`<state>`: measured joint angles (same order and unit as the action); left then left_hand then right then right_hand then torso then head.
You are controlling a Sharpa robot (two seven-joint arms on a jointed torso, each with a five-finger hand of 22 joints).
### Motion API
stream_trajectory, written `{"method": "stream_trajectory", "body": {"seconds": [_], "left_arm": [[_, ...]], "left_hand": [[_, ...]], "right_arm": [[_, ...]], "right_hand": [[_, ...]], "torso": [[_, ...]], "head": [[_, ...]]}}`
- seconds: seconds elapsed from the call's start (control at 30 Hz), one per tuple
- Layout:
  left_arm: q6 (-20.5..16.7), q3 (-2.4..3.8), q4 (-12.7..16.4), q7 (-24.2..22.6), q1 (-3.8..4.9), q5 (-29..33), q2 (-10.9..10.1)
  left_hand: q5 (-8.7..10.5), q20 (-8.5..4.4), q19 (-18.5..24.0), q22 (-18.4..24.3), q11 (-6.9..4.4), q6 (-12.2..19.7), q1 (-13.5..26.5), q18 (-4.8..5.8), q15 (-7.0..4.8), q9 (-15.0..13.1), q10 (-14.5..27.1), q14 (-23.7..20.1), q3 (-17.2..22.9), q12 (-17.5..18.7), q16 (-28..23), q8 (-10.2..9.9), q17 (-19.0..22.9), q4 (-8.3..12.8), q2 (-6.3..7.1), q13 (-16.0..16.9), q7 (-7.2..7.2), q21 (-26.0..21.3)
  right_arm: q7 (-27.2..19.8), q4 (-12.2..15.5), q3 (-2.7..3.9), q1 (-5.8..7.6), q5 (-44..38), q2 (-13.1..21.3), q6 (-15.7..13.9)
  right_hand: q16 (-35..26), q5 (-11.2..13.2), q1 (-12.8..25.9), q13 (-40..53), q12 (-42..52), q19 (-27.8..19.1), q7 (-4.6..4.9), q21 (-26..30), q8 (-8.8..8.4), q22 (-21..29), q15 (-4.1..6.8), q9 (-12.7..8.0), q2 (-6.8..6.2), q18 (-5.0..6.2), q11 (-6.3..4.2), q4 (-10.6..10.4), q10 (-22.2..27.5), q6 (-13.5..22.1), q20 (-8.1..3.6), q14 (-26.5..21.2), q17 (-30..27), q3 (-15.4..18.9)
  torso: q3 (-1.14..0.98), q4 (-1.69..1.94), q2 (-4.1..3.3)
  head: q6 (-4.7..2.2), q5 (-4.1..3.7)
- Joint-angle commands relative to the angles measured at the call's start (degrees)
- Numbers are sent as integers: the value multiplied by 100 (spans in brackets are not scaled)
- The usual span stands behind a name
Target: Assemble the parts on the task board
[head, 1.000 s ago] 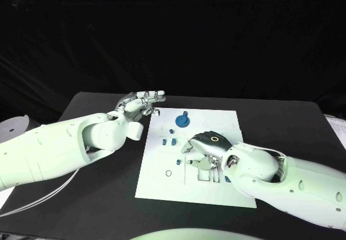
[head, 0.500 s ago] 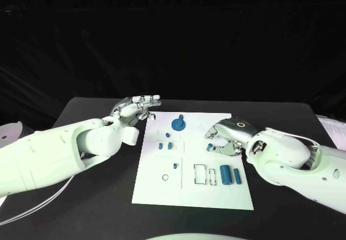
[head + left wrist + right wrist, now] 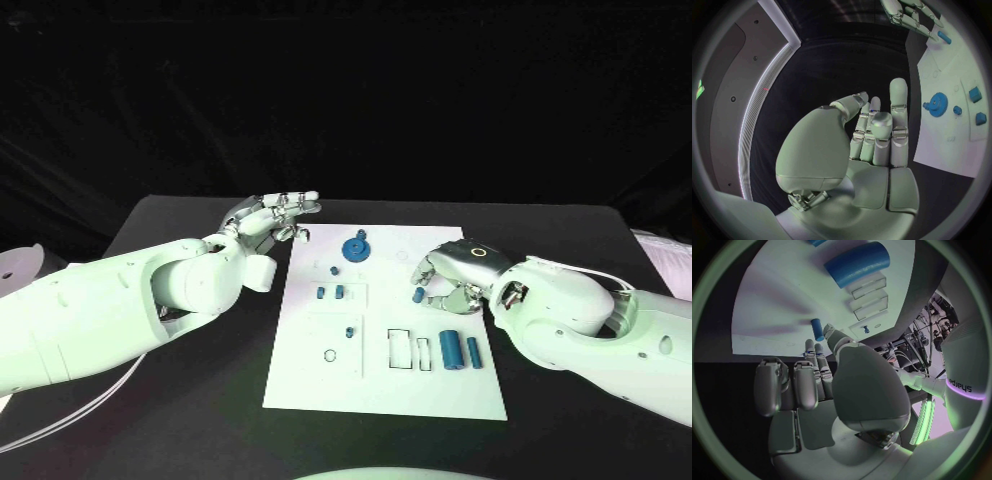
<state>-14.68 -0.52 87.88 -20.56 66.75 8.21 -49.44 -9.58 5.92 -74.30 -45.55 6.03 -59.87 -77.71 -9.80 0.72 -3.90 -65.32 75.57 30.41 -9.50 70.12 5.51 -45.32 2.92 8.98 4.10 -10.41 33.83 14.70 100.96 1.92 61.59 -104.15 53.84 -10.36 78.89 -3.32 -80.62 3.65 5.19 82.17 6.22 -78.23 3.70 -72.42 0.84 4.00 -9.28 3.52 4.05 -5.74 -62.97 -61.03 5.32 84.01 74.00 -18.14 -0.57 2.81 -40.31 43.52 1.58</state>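
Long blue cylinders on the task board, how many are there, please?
2: one long blue cylinder beside the other, near the task board's near right corner; the right hand may hide more.

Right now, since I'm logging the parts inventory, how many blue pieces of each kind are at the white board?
Blue gear: 1
Long blue cylinders: 2
Small blue pieces: 5, one at the right hand fingertips
Total: 8
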Motion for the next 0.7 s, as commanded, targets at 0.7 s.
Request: {"method": "stream_trajectory", "body": {"seconds": [0.7], "left_arm": [[131, 1, 15, 2, 3, 19, -10]], "left_hand": [[26, 13, 41, 8, -1, 16, -13, -58, 1, 7, 27, -37, -25, -37, -32, 3, 6, 14, -51, -7, -3, -18]], "right_arm": [[-55, -320, -23, -67, -183, -284, 405]], "right_hand": [[-12, 16, -166, 5, 72, 39, -45, 19, 120, -17, 75, 73, 273, 42, -117, -103, -687, -591, -93, 321, -14, -354]], "torso": [[-1, -2, 1]], "head": [[45, 15]]}}
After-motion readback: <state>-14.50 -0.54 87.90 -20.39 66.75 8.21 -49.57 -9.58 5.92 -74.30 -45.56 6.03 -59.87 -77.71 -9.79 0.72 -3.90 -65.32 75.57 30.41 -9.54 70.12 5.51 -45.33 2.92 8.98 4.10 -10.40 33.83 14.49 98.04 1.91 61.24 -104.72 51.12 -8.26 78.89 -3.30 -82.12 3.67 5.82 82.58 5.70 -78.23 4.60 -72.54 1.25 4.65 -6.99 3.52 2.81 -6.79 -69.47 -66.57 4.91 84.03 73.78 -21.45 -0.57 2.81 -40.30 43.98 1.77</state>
